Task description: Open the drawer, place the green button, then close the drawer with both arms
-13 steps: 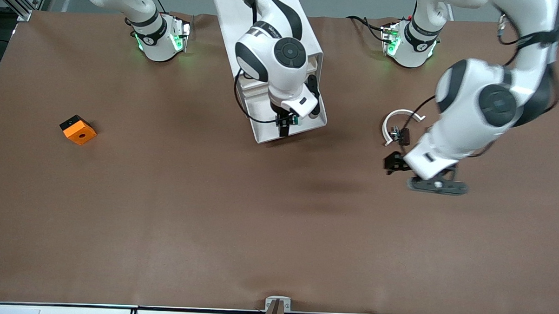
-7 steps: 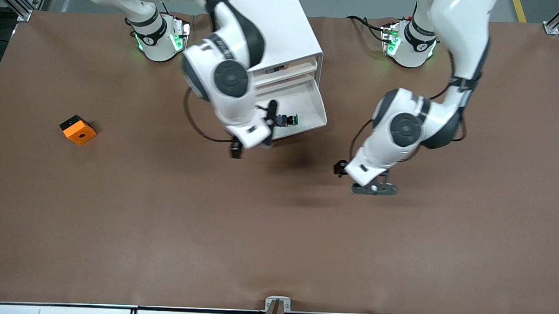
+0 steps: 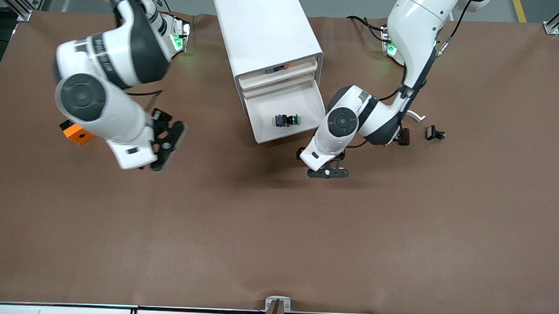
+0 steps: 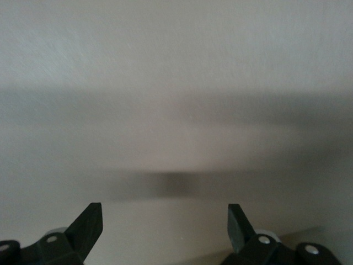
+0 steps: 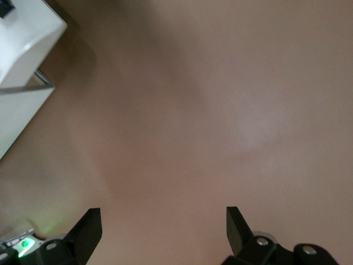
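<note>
The white cabinet (image 3: pixel 265 31) stands at the table's middle, near the arms' bases. Its third drawer (image 3: pixel 287 135) is pulled out, and the green-capped button (image 3: pixel 286 120) lies in the tray. My left gripper (image 3: pixel 328 171) is open and empty, low over the table just in front of the drawer's corner toward the left arm's end. In the left wrist view the left gripper (image 4: pixel 164 216) faces only a pale blurred surface. My right gripper (image 3: pixel 166 143) is open and empty over the table between the cabinet and the orange cube; the right wrist view shows the right gripper (image 5: pixel 162 216) over bare brown mat.
An orange-and-black cube (image 3: pixel 75 133) lies toward the right arm's end, partly hidden by the right arm. A white arc (image 3: pixel 416 116) and small black clips (image 3: pixel 434 133) lie toward the left arm's end. A cabinet corner (image 5: pixel 25 33) shows in the right wrist view.
The right gripper left the button in the drawer and swung away toward the right arm's end. The left gripper moved from near the white arc to the drawer's front.
</note>
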